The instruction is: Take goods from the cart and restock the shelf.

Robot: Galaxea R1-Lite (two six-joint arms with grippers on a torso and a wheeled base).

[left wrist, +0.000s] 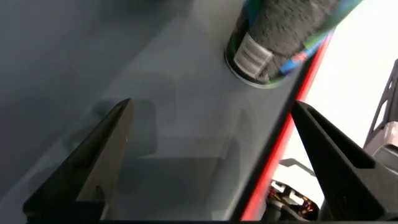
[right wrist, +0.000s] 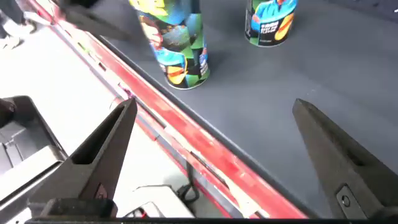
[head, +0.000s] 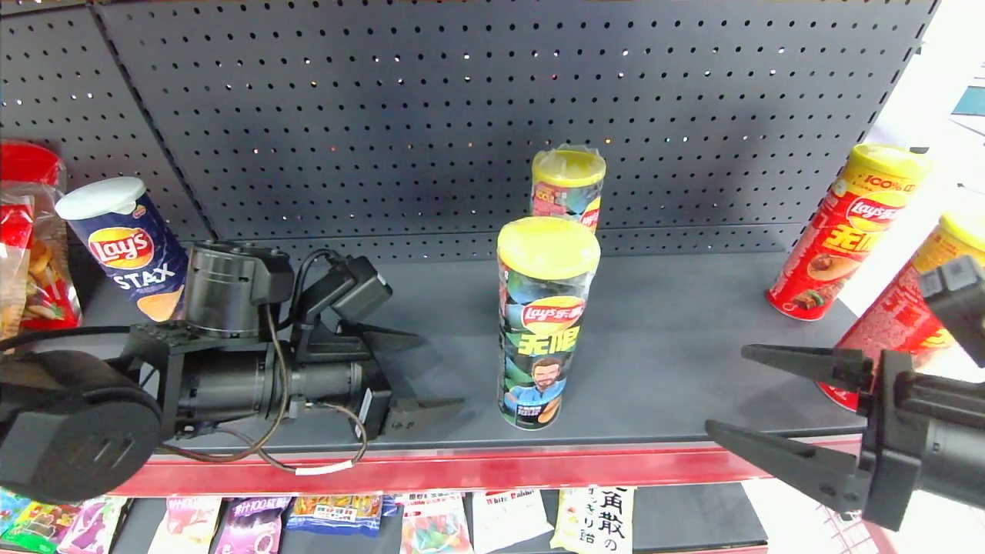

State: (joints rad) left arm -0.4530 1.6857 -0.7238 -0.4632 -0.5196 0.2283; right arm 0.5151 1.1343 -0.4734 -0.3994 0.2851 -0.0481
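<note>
From the head: finds the left pincer [head: 440, 369] low over the grey shelf [head: 662, 362], jaws spread and holding nothing, with the green crisp tube [head: 542, 323] upright just beyond its tips and apart from them. Reads that as a tube set down and let go: yellow lid up, label facing out, close to the red front strip [head: 539, 465]. Places a second green tube [head: 568, 188] farther beyond, near the pegboard, so probably a row filling front to back. Finds the right pincer [head: 727, 390] likewise spread and empty, off the shelf front, tips aimed toward the green crisp tube but well apart from it. Notes red crisp tubes [head: 843, 231] beside and behind it, and a blue tube [head: 127, 246] behind the left pincer's wrist.

From the left wrist: looks between spread fingers [left wrist: 106, 162] onto bare shelf, with the green crisp tube [left wrist: 264, 56] ahead of the tips. Confirms the gap that the head angle leaves doubtful.

From the right wrist: sights past spread fingers [right wrist: 336, 155] to both green tubes, with the red front strip [right wrist: 180, 137] crossing between the fingers. Adds how far apart the two tubes stand.
</note>
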